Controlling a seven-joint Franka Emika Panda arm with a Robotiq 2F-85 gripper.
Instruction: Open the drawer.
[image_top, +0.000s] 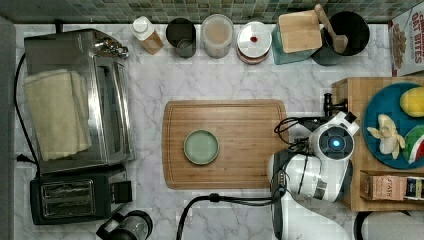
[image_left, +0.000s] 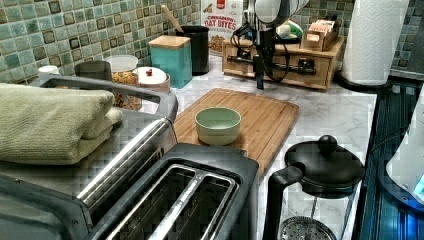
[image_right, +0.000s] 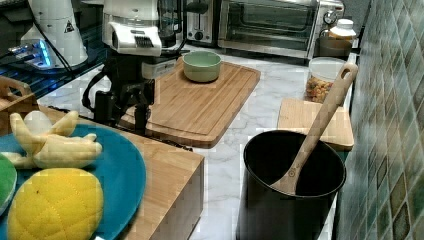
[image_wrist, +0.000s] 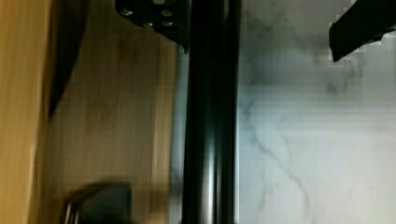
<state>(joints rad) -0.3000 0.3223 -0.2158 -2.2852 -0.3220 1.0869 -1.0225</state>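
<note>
At right of the top view, black two-finger gripper (image_top: 327, 106) hanging at the front of the wide light-wood drawer (image_left: 280, 62) in the upper right of the left view. In wrist view, fingers (image_wrist: 359, 25) spread apart, straddling the long black metal bar handle (image_wrist: 211, 121) over white marble countertop (image_wrist: 317, 140), not clamped. Rounded-corner wooden cutting board (image_top: 250, 145) just beside.
</note>
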